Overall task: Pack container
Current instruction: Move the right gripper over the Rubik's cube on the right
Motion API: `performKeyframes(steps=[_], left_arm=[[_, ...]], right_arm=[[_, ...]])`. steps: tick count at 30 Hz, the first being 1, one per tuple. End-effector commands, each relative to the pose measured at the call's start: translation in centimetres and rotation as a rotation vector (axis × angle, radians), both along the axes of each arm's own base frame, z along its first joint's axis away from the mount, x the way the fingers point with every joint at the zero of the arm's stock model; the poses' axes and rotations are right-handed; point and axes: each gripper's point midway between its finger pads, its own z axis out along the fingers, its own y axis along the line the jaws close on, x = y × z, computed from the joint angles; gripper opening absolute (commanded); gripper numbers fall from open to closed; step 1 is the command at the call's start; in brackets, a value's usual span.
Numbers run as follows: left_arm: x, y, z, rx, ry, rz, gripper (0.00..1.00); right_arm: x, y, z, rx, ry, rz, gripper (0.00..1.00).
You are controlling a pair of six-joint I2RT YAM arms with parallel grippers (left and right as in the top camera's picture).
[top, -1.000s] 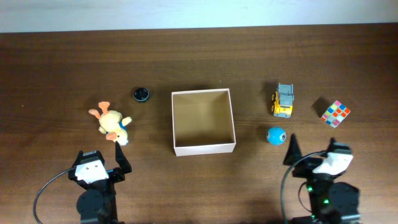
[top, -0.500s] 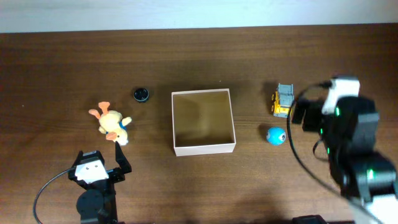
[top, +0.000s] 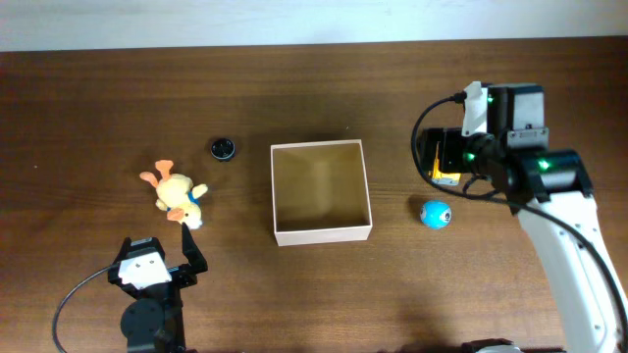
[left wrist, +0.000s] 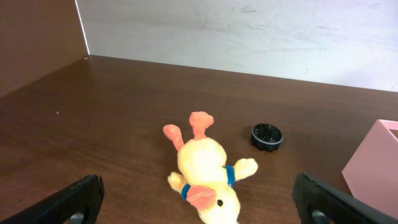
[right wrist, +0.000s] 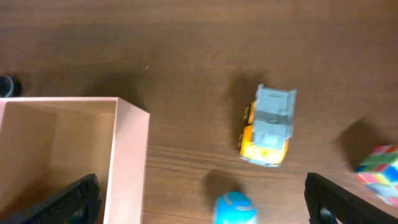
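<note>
The container [top: 324, 233], a square shallow box with white walls and a tan inside, sits mid-table with nothing in it; its corner shows in the right wrist view [right wrist: 132, 162] and the left wrist view [left wrist: 373, 168]. A yellow plush duck [top: 175, 194] lies to its left, just ahead of my open left gripper [left wrist: 202, 211]. My right gripper [top: 444, 157] hovers open above a yellow-and-grey toy truck [right wrist: 268, 132] and a blue ball [right wrist: 235, 208]. The ball [top: 436, 213] rests right of the box. The arm hides most of the truck from overhead.
A small black cap [top: 224, 148] lies behind the duck, also seen as the cap [left wrist: 267, 137] from the left wrist. A multicoloured cube [right wrist: 379, 168] stands right of the truck. A pale wall runs along the table's far edge.
My right arm has swung from the near table edge out over the truck, covering the cube from overhead. The left arm and all the toys have stayed put.
</note>
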Motion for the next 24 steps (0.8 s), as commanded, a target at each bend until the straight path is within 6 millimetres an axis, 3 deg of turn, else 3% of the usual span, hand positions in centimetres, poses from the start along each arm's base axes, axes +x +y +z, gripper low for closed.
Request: performKeyframes(steps=[1,6,11,20,24], left_arm=[[0.1,-0.3,-0.1,0.014,0.002,-0.017,0.99],[0.1,-0.3,-0.1,0.014,0.002,-0.016,0.99],[0.1,-0.3,-0.1,0.014,0.002,-0.016,0.99],[0.1,-0.3,-0.1,0.014,0.002,-0.017,0.99],[0.1,-0.3,-0.1,0.014,0.002,-0.017,0.99]], right_arm=[[1.1,-1.2,-0.7,0.097,0.044,-0.174,0.99],[1.3,-6.8,-3.0,0.101,0.116,-0.484,0.99],[-1.7,-13.5,-4.3,0.049,0.183,-0.837,0.99],[-3.9,-19.5,-4.5,-0.029,0.184,-0.984,0.99],[-3.7,-21.7,-5.8,-0.062,0.210,-0.984,0.99]])
